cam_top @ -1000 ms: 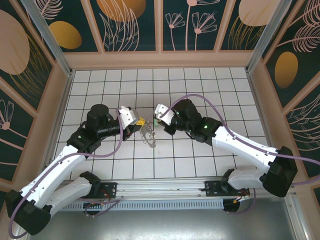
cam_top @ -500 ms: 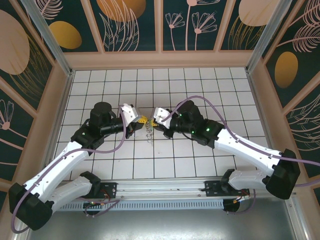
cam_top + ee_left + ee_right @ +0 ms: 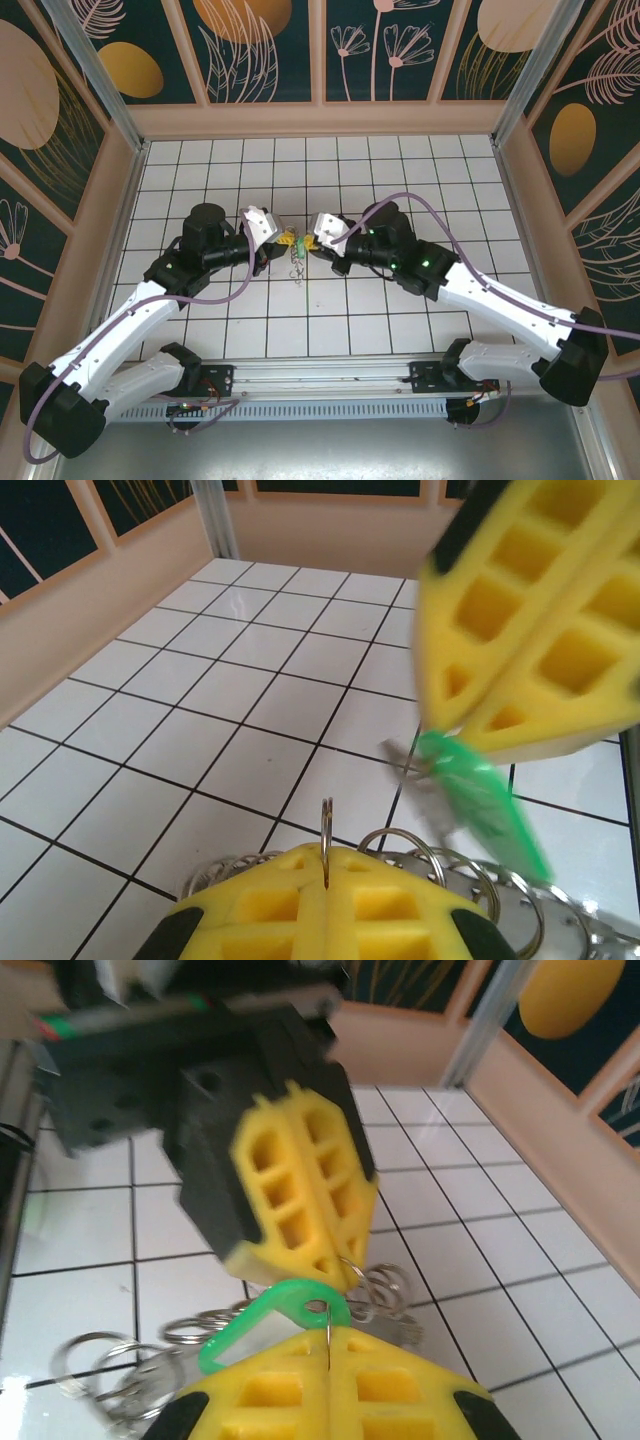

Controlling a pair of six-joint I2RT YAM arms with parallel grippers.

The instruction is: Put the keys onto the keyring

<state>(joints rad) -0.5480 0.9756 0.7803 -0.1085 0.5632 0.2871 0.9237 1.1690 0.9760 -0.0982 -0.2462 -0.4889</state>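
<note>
Both of my claws are pinched tight, and they meet tip to tip above the middle of the white tiled floor (image 3: 400, 170). From overhead, my left claw (image 3: 283, 241) reaches in from the left and my right claw (image 3: 311, 244) from the right, the two nearly touching. The keys (image 3: 297, 264) dangle as a small silvery tangle just beneath them, clear of the tiles. Through my left wrist camera, my yellow pads (image 3: 260, 910) are closed on one thin wire loop of the keyring (image 3: 440, 865). Its other silver loops fan out on both sides just past my fingertips. My right claw hangs above and to the right there, gripping the keys by the top of their green tag (image 3: 480, 802), which slants down toward the loops. The metal beside the tag is too blurred to make out. Through my right wrist camera, a fine wire stands in the seam between my pads, threaded through the tag's hole, and my left claw sits just above it.
</note>
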